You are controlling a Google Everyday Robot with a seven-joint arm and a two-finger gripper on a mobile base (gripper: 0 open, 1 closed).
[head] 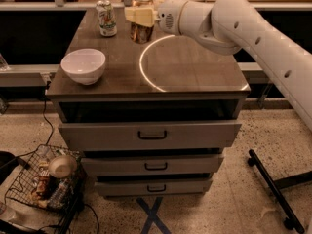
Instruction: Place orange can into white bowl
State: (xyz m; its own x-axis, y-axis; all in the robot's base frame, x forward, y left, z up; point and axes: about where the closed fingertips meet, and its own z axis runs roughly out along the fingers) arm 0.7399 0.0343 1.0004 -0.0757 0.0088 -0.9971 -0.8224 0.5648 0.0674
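The orange can (142, 29) hangs upright in my gripper (140, 16), above the back middle of the brown cabinet top (195, 67). The gripper is shut on the can's upper part, and my white arm reaches in from the right. The white bowl (83, 66) sits empty near the front left corner of the top, well to the left of and nearer than the can.
A white-and-green can (106, 18) stands at the back left of the top, just left of the held can. The cabinet has several drawers (152, 134). A wire basket (41, 182) with a tan bowl (62, 166) sits on the floor at lower left.
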